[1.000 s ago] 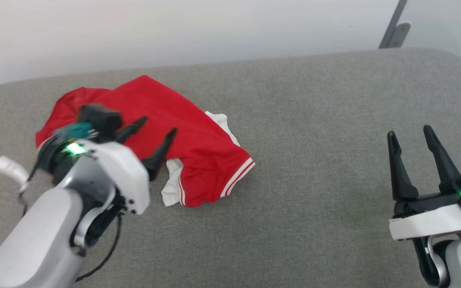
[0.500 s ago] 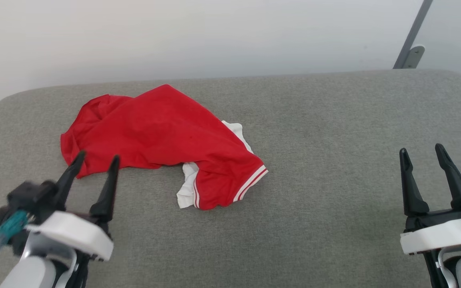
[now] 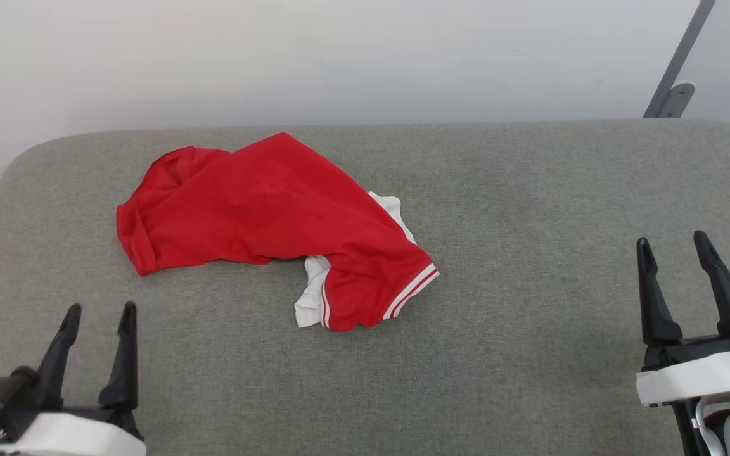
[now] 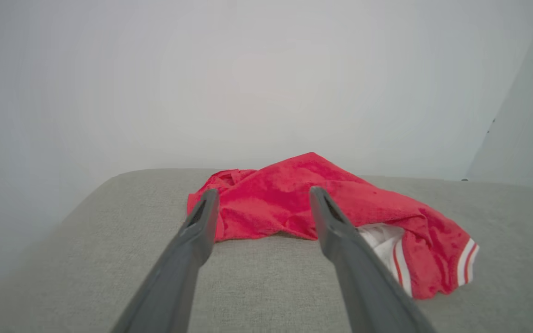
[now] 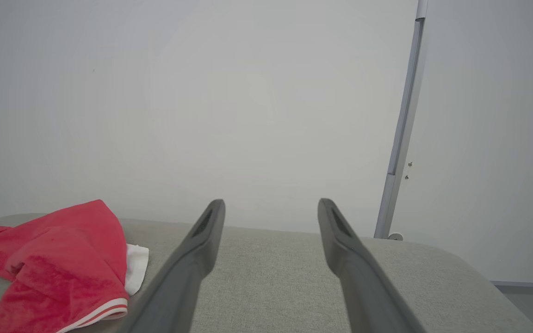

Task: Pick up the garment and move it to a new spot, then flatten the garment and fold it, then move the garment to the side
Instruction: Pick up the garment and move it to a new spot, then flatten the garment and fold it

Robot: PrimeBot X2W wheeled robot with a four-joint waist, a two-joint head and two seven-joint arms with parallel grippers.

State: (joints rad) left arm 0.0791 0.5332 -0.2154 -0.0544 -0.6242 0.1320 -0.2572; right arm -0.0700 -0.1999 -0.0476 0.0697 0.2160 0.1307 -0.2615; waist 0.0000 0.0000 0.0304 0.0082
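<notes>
The garment [image 3: 263, 215] lies crumpled on the grey cushioned surface [image 3: 530, 209], left of centre: bright red, with a white panel and red-and-white striped trim at its near right end. My left gripper [image 3: 100, 310] stands open at the lower left, well short of the garment's near edge, with nothing between its fingers. The left wrist view looks along those fingers at the garment [image 4: 303, 203] ahead. My right gripper [image 3: 671, 240] stands open at the lower right, far from the cloth. In the right wrist view the garment [image 5: 63, 259] lies at the lower left.
A pale wall rises behind the surface, with a grey metal bar [image 3: 675, 63] at the far right. The surface's rounded left corner [image 3: 4, 183] drops off near the garment. Bare grey cushion stretches to the garment's right.
My left arm has drawn back from over the garment to the lower left, its gripper open and empty. The camera has shifted too. The garment lies as before; the right gripper has stayed put.
</notes>
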